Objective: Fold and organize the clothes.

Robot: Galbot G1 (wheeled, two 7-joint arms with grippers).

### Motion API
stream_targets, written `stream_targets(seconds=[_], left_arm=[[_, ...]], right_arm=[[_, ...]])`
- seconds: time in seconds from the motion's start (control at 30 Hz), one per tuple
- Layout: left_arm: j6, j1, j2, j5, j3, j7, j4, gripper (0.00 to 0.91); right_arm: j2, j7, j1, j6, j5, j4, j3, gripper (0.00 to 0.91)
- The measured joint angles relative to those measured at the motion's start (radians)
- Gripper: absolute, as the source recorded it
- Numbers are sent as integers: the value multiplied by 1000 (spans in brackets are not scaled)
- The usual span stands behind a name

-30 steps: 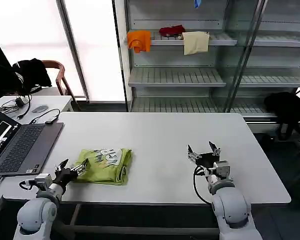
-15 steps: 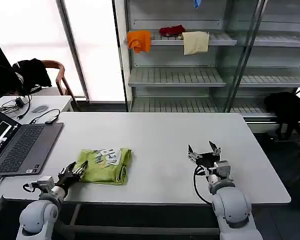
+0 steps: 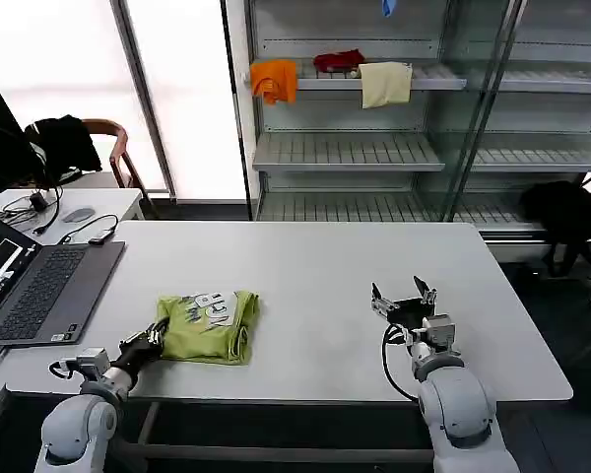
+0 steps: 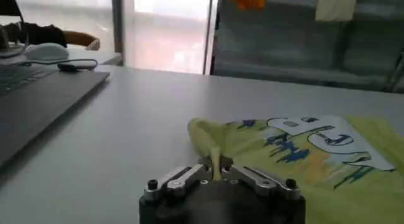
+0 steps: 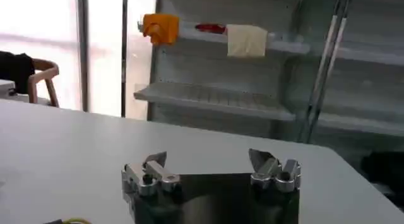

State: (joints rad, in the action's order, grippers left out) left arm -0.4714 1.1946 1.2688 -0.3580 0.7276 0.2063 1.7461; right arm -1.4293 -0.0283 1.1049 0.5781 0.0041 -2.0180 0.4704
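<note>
The left gripper (image 3: 155, 338) lies low, its fingers (image 4: 218, 166) pinched together, arm bent at the near edge. The right gripper (image 3: 403, 301) hovers with fingers (image 5: 154, 159) spread wide, pointing forward.

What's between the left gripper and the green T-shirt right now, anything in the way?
Nothing visible. The left gripper is already shut on a corner of the T-shirt at the table's near left edge. The right gripper hovers open above bare tabletop, apart from the shirt.
</note>
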Motion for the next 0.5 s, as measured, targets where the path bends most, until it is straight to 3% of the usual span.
stream_targets(seconds=[0.27,0.5], left_arm=[[53,-7,-23,73,37,29,26,0],[102,-34,-116,222,127,78,30,0]], right_arm=[[2,-2,-5,0,4,1,6,907],[-3,-8,-11,-1,13,16,13,907]])
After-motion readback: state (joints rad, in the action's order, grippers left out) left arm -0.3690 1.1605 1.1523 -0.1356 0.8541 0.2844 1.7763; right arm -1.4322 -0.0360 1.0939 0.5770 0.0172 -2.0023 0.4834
